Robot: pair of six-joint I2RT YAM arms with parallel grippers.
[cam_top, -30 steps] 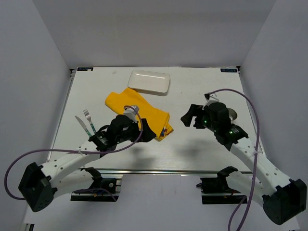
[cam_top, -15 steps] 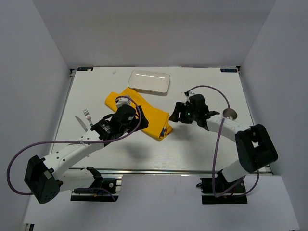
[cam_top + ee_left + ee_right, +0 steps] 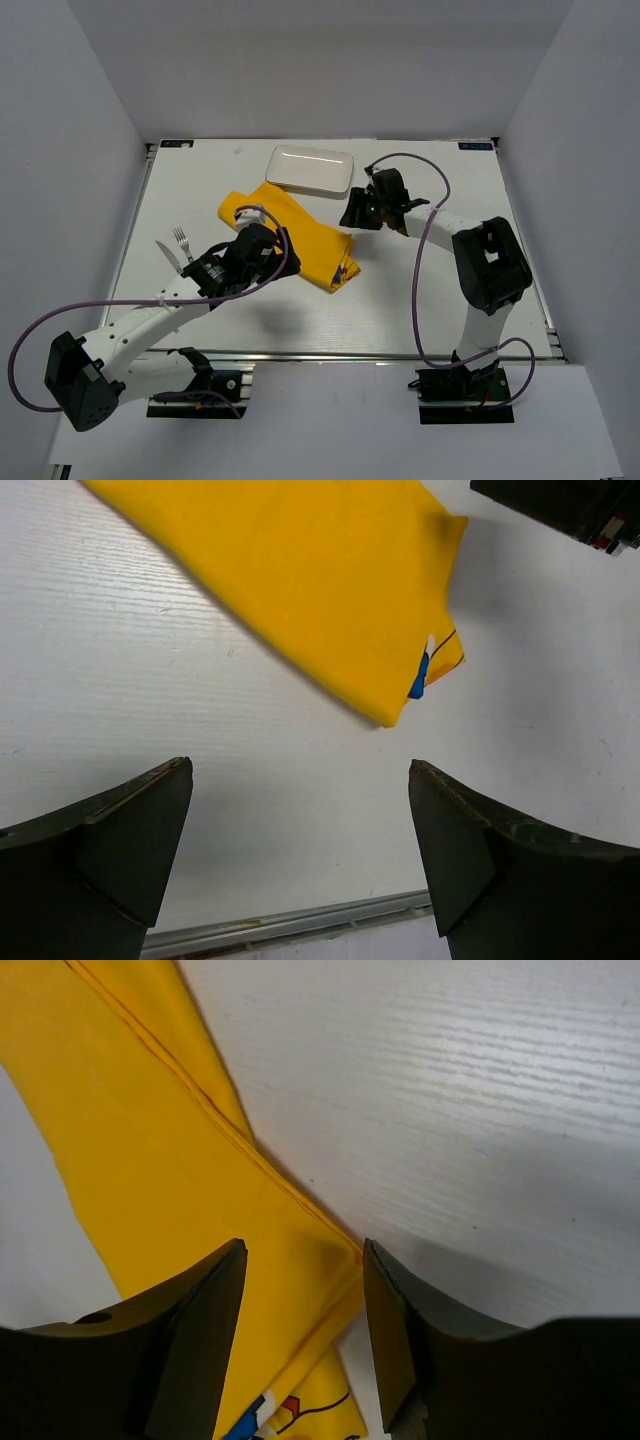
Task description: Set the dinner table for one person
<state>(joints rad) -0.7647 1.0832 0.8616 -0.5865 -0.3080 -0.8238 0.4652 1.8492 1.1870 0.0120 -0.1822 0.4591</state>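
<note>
The dinner table (image 3: 420, 290) is a white tabletop with a metal rail along its near edge. A folded yellow printed placemat (image 3: 305, 235) lies on it, left of centre. My left gripper (image 3: 270, 262) is open and empty, hovering by the placemat's near-left edge. In the left wrist view the wide-open gripper (image 3: 300, 770) is over bare table (image 3: 200, 680), with the placemat (image 3: 320, 580) ahead. My right gripper (image 3: 352, 215) is open at the placemat's right corner. In the right wrist view the gripper (image 3: 304, 1250) has its jaws either side of the placemat (image 3: 120, 1160) corner.
A white rectangular plate (image 3: 310, 169) sits at the back, just beyond the placemat. A fork (image 3: 183, 243) and a knife (image 3: 168, 256) lie side by side at the left. The right arm's elbow (image 3: 490, 255) stands over the right half of the table.
My right gripper has swung left and away from me, from the table's right side to the placemat's right corner. My left gripper has moved a little to the left.
</note>
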